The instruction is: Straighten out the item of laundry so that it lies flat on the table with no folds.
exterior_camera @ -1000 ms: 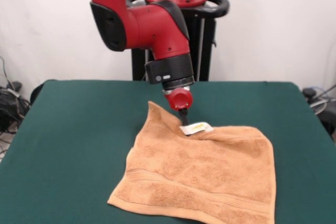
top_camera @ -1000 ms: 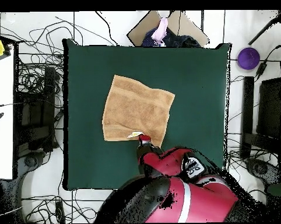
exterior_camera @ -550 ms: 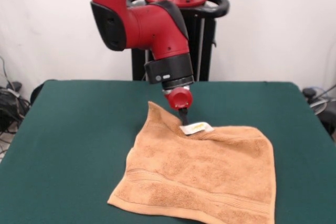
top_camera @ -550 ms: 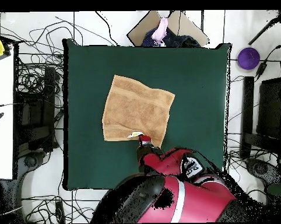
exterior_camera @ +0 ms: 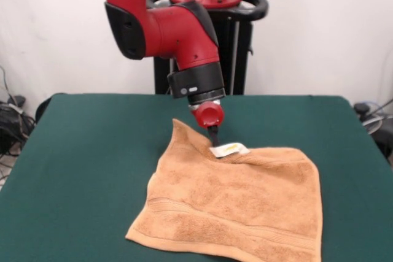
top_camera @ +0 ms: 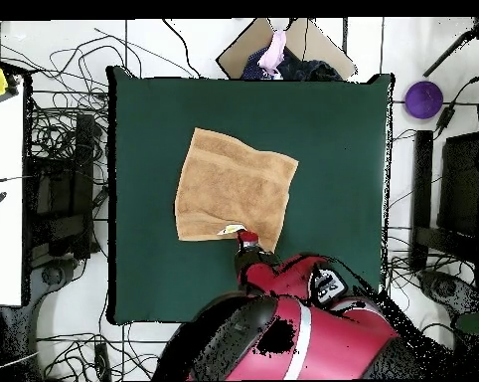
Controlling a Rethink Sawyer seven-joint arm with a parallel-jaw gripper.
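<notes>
the towel (exterior_camera: 236, 204) is a peach-orange terry square lying a little off the middle of the green worktop (exterior_camera: 92, 151), spread mostly flat, with its lower corner running off the bottom of the front view. it looks soft, light and limp, with nothing stiff in it, so i judge it will sag and drag rather than slide as one sheet, and the felt-like top will probably catch the pile and hold it back. the border bands near the edges look firmer than the middle, and a corner or hem seems the best place to take hold, since pulling from the middle would only bunch it. the edge toward my base is not flat: one corner (exterior_camera: 179, 126) stands up in a peak and a ridge runs from it to the small white tag (exterior_camera: 230, 149). my hand (exterior_camera: 213, 139) is down at that edge just beside the tag; whether it is spread or pinching the cloth i cannot tell, because the red wrist (exterior_camera: 208, 113) covers it from in front and my arm (top_camera: 283, 288) hides it from overhead. i also cannot make out whether cloth is tucked beneath that ridge, or how the cut-off corner lies.
</notes>
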